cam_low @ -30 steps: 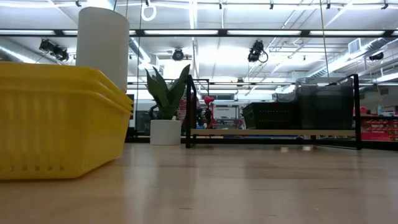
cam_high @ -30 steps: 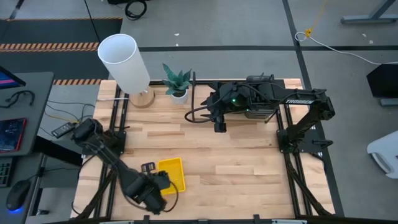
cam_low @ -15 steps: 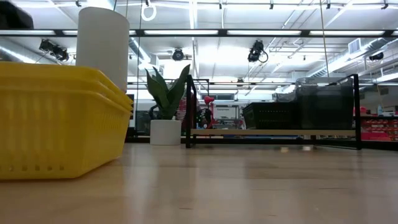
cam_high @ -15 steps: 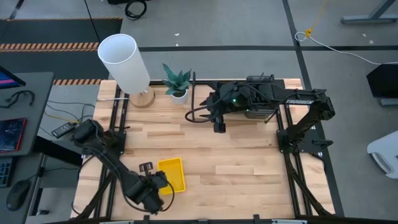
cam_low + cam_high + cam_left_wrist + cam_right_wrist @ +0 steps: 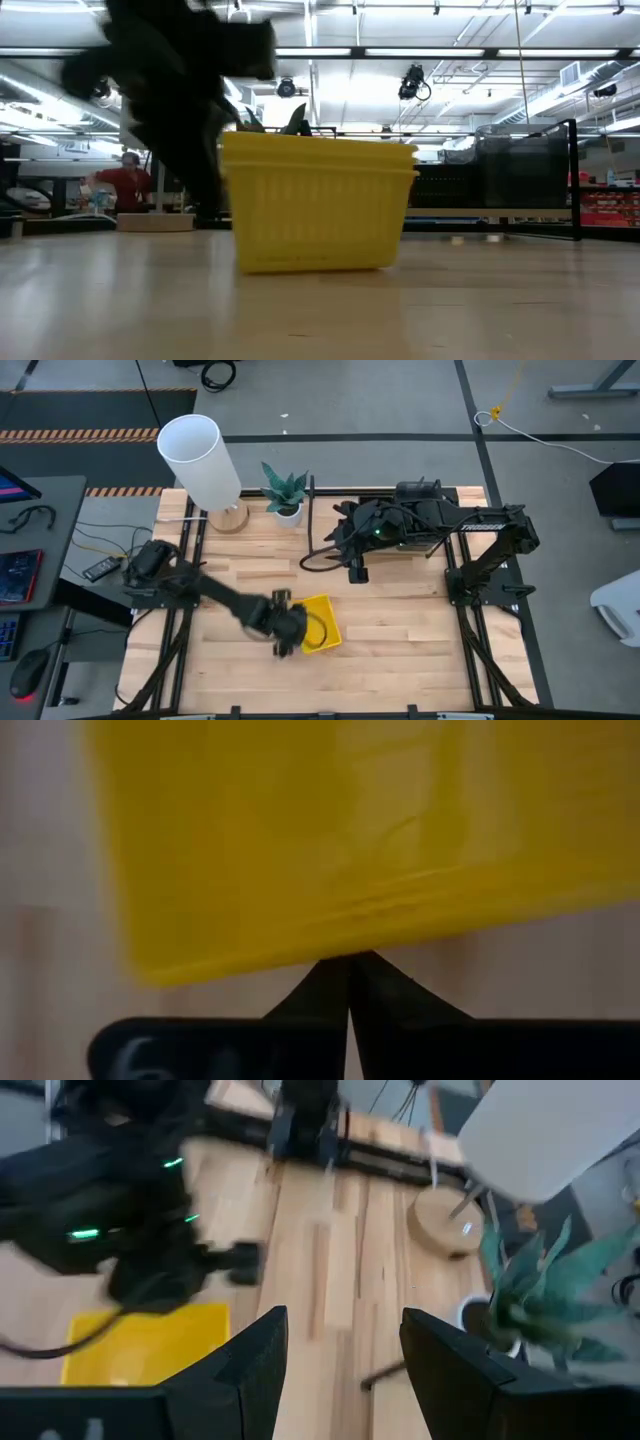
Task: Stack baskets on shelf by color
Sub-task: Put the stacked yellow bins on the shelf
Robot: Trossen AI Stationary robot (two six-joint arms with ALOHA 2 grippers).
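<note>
Bright, even light across the high view, crisp except for the blurred left arm, with only soft short shadows on the pale desk [image 5: 400, 630]. In the low view, long ceiling light strips [image 5: 440, 52] glare white along the top of the frame, and the left arm [image 5: 170, 90] at upper left is a dark motion smear. The left wrist view is heavily blurred: the yellow baskets [image 5: 350, 830] fill it as a soft glowing mass. The right wrist view streaks too, and the lamp shade [image 5: 550, 1130] washes out at upper right.
</note>
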